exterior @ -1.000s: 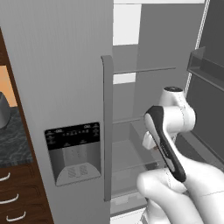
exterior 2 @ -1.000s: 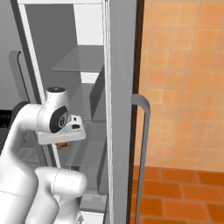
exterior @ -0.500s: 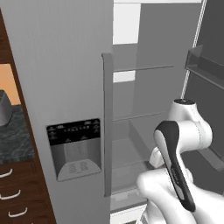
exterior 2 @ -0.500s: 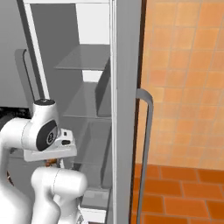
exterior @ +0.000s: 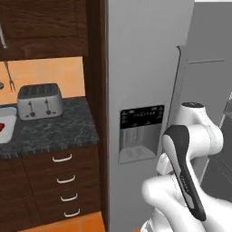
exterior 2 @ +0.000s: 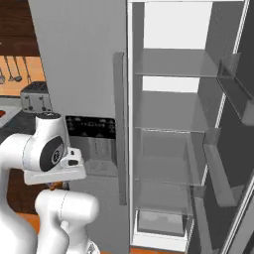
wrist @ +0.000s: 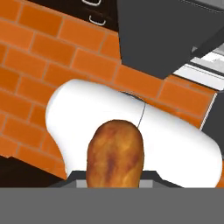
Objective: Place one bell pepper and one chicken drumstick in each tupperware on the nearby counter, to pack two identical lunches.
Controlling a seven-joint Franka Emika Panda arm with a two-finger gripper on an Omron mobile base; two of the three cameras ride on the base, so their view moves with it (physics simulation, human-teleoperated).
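Drumstick meat fills the low centre of the hand view: a chicken drumstick (wrist: 115, 153), orange-brown and mottled, stands with its bulbous end up between the gripper (wrist: 114, 177) jaws, which are drawn in narrow and clamped on it; the finger tips themselves are hidden behind the meat and the grey band. Beyond it lies an orange brick floor (wrist: 52, 57) and, at the top of that view, the dark underside of the fridge (wrist: 166, 35) and a strip of dark wood drawers (wrist: 94, 11) with silver handles. In the left base view the counter (exterior: 50, 131), a dark marbled stone top over brown drawers, runs along the left side, well apart from the arm. On it stands a silver toaster (exterior: 40, 100) against the orange wall, and at the far left edge a pale tupperware (exterior: 10, 118) shows part of its rim, with a bell pepper (exterior: 2, 126) as a small red patch inside it; how much else that container holds cannot be told. The grey fridge door with its black dispenser panel (exterior: 141, 121) stands between the counter and the arm. In the right base view the other fridge door is swung open, baring glass shelves (exterior 2: 173, 63) and a lower drawer (exterior 2: 161, 218), and the toaster (exterior 2: 34, 96) sits at the left edge beyond the closed door. A small brownish bit just under the wrist in that view may be the drumstick, too small to say.
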